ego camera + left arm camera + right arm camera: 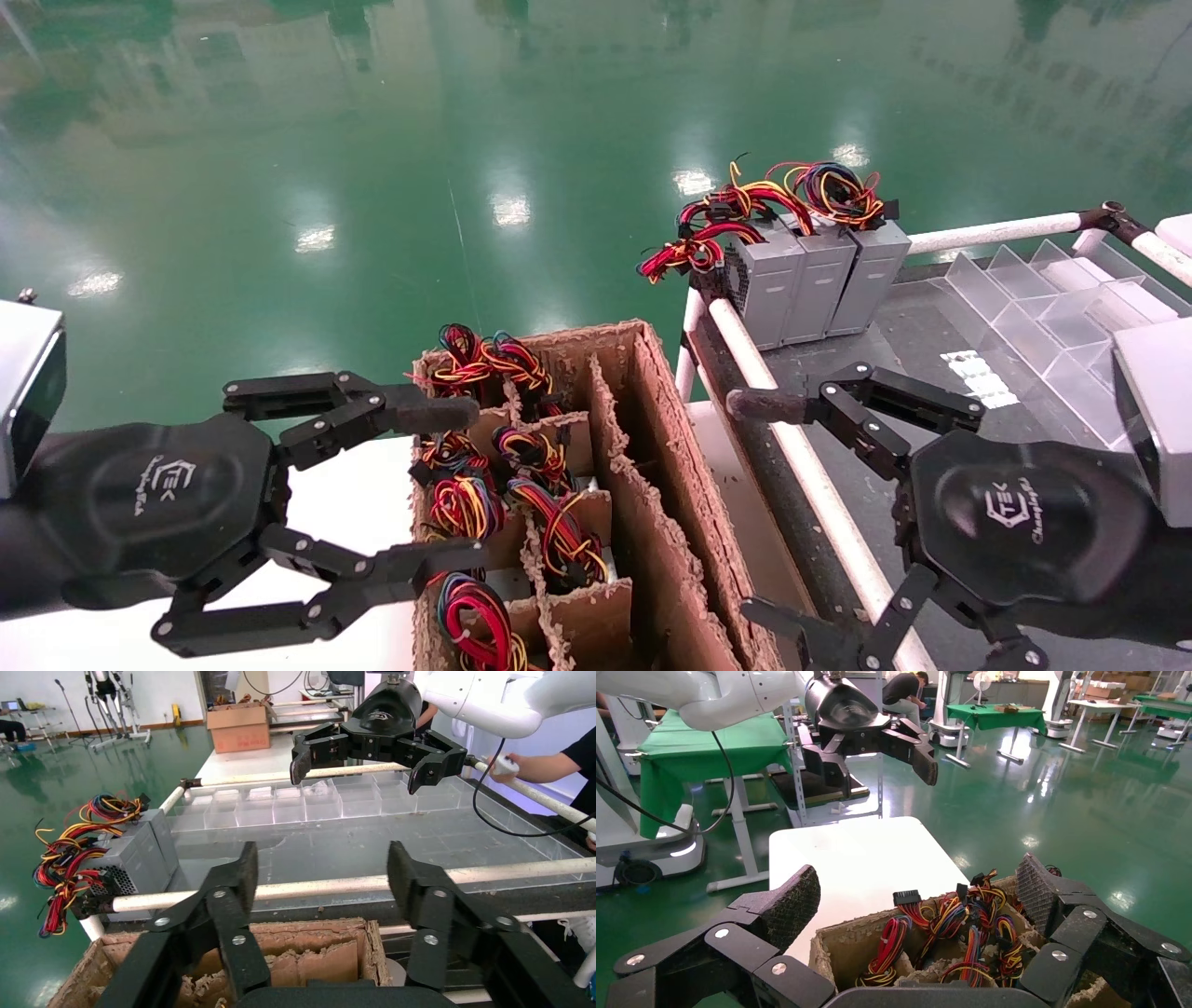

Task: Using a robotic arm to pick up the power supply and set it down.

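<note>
Green floor behind; both "TEK"-marked end effectors, left [438, 485] and right [759, 508], gape empty.

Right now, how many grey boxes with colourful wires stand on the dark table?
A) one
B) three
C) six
B: three power supplies stand side by side at the corner of the dark table, their wires bunched on top.

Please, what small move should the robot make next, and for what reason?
Probably lower the left pincer into the cardboard box onto one power supply. It hovers open beside the box and holds nothing, while the supplies sit in the compartments with only their wire bundles showing. The right pincer is open too, over the table rail.
</note>
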Robot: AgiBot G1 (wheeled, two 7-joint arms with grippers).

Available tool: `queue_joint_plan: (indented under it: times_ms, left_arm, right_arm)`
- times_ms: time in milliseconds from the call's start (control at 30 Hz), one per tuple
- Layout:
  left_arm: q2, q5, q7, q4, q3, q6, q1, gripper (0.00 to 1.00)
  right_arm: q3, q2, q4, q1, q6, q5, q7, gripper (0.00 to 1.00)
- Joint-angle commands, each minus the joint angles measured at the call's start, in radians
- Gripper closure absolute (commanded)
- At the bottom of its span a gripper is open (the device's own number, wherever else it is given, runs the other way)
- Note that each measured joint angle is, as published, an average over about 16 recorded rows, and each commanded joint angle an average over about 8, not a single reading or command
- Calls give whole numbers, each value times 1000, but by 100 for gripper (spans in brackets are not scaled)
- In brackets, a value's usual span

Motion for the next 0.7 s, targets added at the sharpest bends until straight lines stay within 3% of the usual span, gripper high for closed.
queue_joint_plan:
  times_ms: [33,700]
  left_arm:
    - [0,0,0,0,0,0,0,100]
    - [0,0,0,0,0,0,0,100]
  right_arm:
    - [0,0,0,0,0,0,0,0]
    - [0,0,0,0,0,0,0,0]
